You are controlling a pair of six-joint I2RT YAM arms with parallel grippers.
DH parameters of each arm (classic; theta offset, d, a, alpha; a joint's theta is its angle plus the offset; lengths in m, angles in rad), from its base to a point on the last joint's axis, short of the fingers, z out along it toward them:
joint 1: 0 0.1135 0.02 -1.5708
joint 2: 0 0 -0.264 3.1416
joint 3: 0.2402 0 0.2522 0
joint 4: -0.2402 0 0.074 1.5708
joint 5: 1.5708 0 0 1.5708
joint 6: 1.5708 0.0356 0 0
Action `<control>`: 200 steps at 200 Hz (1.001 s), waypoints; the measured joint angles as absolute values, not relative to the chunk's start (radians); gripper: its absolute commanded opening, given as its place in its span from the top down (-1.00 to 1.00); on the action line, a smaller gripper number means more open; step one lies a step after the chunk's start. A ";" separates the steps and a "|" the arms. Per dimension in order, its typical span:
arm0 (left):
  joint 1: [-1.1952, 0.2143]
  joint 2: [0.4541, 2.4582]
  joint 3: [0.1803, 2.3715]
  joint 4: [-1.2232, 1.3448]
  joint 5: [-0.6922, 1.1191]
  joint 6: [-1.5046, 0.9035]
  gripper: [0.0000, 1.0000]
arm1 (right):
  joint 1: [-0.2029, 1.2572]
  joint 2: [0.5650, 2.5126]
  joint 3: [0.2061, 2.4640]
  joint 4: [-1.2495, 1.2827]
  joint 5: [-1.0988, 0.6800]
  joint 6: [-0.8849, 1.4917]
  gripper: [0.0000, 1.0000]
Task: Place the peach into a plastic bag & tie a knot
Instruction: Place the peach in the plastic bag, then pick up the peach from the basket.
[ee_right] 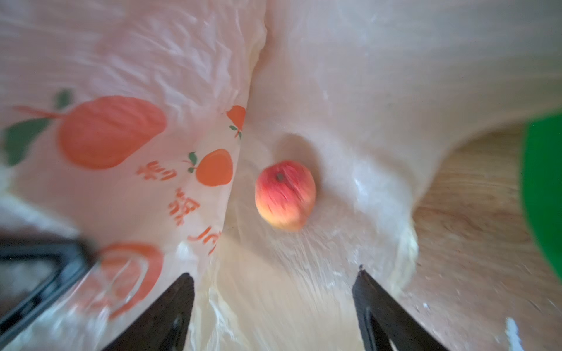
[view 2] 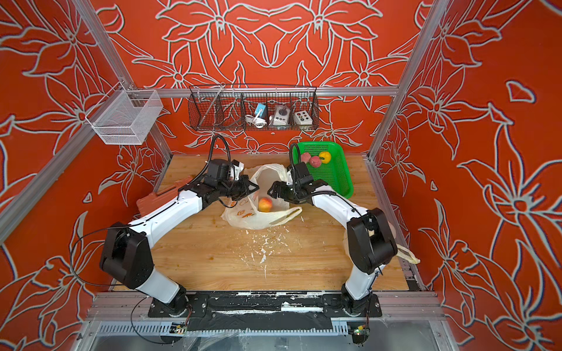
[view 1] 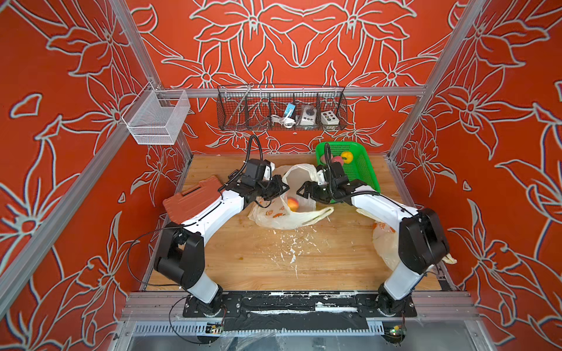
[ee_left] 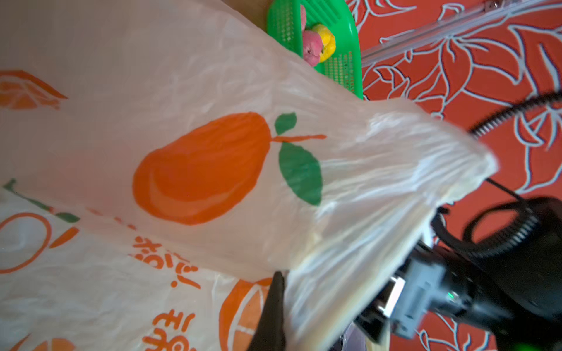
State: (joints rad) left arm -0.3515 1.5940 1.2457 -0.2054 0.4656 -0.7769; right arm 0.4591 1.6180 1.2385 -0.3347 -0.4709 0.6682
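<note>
Right wrist view.

A: The peach (ee_right: 285,194) sits mid-frame inside the bag (ee_right: 349,76), straight ahead of the right pincer (ee_right: 272,271). Its jaws are wide, nothing in them.

B: And the left pincer (view 1: 283,189)?

A: Clamped on the bag's rim, holding the mouth up, centre of both top views.

B: Knot?

A: None seen. Grabbing the peach is probably next. One free handle (view 1: 319,213) lies flat on the tabletop (view 1: 258,267), just below the right pincer in a top view. Its long axis runs roughly left-right in frame. The right arm (view 1: 377,202) looks nearer to it.

B: Counts?

A: One peach in the bag. Two bags, with the second bag (view 1: 383,246) at lower right under the right arm. One green basket (view 1: 363,171), upper right of centre, holding three fruits (view 2: 316,162): two pink, one yellow.
</note>
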 measured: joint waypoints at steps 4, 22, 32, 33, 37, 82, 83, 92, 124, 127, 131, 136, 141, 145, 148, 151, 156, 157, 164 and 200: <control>-0.344 1.604 1.257 -0.212 0.456 -0.779 1.00 | 0.447 1.591 1.229 -0.343 -0.474 0.665 -0.54; -0.317 1.641 1.298 -0.228 0.429 -0.785 1.00 | 0.360 1.465 1.204 -0.399 -0.482 0.652 -0.37; -0.304 1.660 1.312 -0.232 0.421 -0.787 1.00 | 0.302 1.422 1.208 -0.423 -0.482 0.653 -0.29; -0.303 1.661 1.312 -0.232 0.421 -0.787 1.00 | 0.294 1.418 1.209 -0.429 -0.480 0.649 -0.28; -0.299 1.667 1.316 -0.233 0.421 -0.788 1.00 | 0.272 1.410 1.213 -0.440 -0.474 0.647 -0.24; -0.295 1.699 1.320 -0.227 0.460 -0.817 1.00 | 0.093 1.594 1.302 -0.466 -0.313 0.675 -0.55; -0.295 1.699 1.320 -0.226 0.463 -0.818 1.00 | 0.092 1.607 1.311 -0.466 -0.309 0.670 -0.56; -0.295 1.700 1.321 -0.225 0.476 -0.825 1.00 | 0.089 1.695 1.372 -0.464 -0.276 0.671 -0.65; -0.296 1.700 1.333 -0.232 0.508 -0.828 1.00 | 0.093 1.966 1.580 -0.390 -0.173 0.688 -0.78; -0.296 1.700 1.335 -0.233 0.509 -0.828 1.00 | 0.093 1.987 1.599 -0.387 -0.167 0.688 -0.78; -0.297 1.700 1.336 -0.232 0.514 -0.828 1.00 | 0.093 2.021 1.632 -0.383 -0.160 0.691 -0.78; -0.299 1.700 1.339 -0.233 0.516 -0.828 1.00 | 0.093 2.063 1.676 -0.381 -0.155 0.693 -0.79; -0.300 1.700 1.341 -0.234 0.519 -0.828 1.00 | 0.093 2.103 1.723 -0.382 -0.150 0.696 -0.79; -0.301 1.700 1.343 -0.235 0.523 -0.828 1.00 | 0.093 2.133 1.760 -0.382 -0.147 0.697 -0.79; -0.302 1.700 1.344 -0.236 0.524 -0.828 1.00 | 0.095 2.157 1.787 -0.377 -0.146 0.698 -0.79; -0.304 1.700 1.345 -0.236 0.527 -0.828 1.00 | 0.096 2.180 1.813 -0.375 -0.144 0.698 -0.78; -0.307 1.700 1.347 -0.238 0.530 -0.828 1.00 | 0.097 2.218 1.855 -0.368 -0.139 0.699 -0.78; -0.308 1.700 1.347 -0.238 0.531 -0.828 1.00 | 0.097 2.227 1.866 -0.367 -0.136 0.699 -0.78; -0.310 1.700 1.349 -0.241 0.537 -0.828 1.00 | 0.099 2.269 1.913 -0.362 -0.129 0.699 -0.78; -0.322 1.700 1.362 -0.262 0.549 -0.822 1.00 | 0.111 2.496 2.233 -0.423 -0.087 0.707 -0.70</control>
State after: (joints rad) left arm -0.3222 1.6997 1.3617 -0.2615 0.5491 -0.8219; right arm 0.1108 2.4962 2.2330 -0.4232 -0.0872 0.7067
